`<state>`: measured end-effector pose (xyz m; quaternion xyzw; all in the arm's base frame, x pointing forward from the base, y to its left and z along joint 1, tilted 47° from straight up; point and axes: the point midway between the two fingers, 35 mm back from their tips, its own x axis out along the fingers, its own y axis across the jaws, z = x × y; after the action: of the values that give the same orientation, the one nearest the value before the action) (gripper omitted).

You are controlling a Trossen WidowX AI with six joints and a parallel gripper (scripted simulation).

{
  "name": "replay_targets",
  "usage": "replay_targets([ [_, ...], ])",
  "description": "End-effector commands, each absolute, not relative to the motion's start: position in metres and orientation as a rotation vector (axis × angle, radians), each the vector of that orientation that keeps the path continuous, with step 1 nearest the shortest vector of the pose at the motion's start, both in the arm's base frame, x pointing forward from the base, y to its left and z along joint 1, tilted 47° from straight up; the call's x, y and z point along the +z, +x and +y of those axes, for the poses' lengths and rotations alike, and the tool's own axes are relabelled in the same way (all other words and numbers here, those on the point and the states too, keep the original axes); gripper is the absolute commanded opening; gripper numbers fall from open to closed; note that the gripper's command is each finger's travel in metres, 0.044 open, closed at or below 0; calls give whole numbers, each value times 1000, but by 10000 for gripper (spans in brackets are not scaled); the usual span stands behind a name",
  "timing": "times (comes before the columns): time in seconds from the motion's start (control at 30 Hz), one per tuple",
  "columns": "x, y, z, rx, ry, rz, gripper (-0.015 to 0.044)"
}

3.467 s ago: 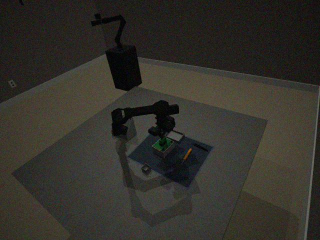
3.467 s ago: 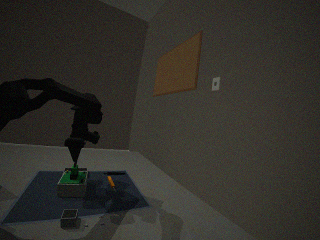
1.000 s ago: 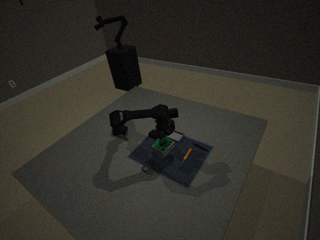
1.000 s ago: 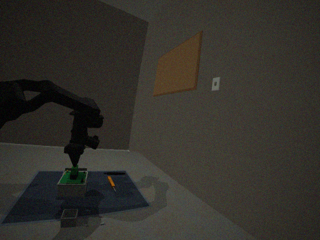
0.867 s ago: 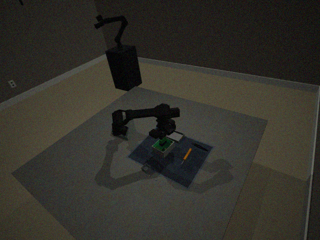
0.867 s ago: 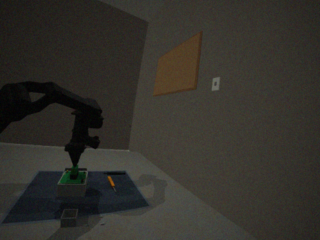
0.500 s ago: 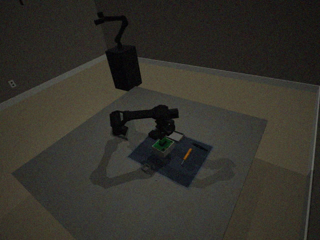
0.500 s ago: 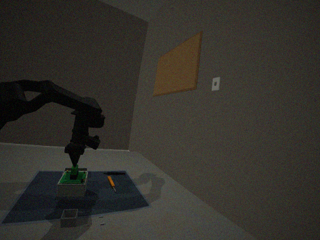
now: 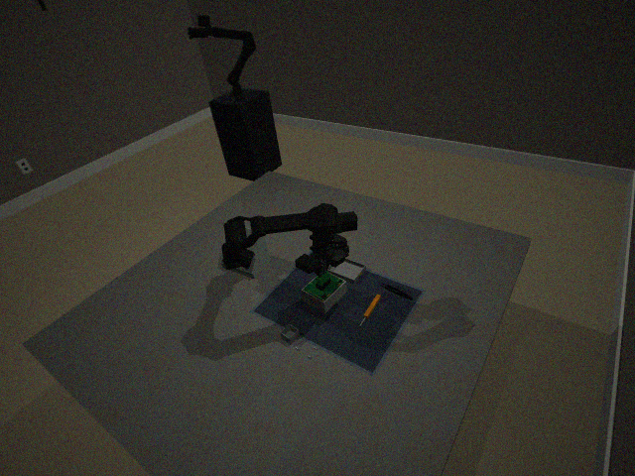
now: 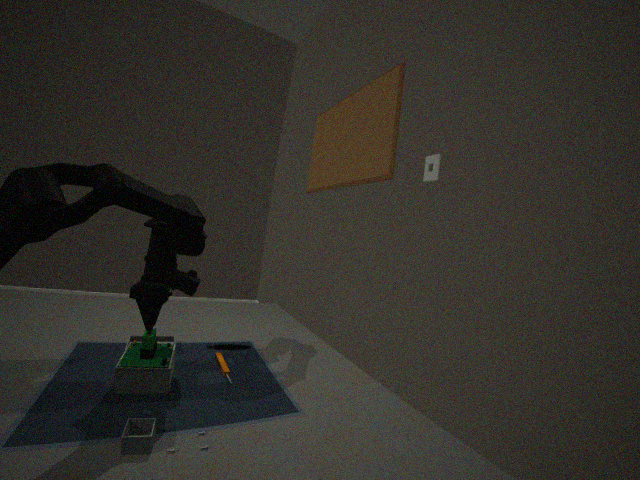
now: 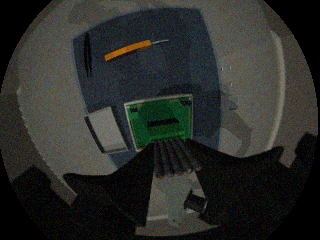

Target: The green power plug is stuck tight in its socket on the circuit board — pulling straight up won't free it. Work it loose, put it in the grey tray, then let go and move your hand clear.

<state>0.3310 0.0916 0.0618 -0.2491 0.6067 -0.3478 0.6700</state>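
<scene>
Claw part-open, clamped on green plug above circuit board; grey tray beside board.

open mat between board housing and orange-handled tool; grey tray just beside housing, opposite side from small box.

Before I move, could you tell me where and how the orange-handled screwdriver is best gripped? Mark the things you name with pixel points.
I'd grip mid-handle on the screwdriver point(image 9: 372, 303) point(image 10: 222, 362) point(image 11: 128, 50) from straight above, closing across its narrow width: it lies flat on the blue mat point(image 9: 358, 343) point(image 10: 232, 403) point(image 11: 150, 77), with a thinner shaft.
</scene>
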Motion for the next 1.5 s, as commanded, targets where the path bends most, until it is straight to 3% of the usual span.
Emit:
replay_targets([
  [0.0,72,330,118,-774,-625,1262,0],
  [0.53,90,326,104,-581,-425,1376,0],
  [1.1,75,329,121,-758,-628,1230,0],
  [1.47,92,326,108,-593,-435,1374,0],
])
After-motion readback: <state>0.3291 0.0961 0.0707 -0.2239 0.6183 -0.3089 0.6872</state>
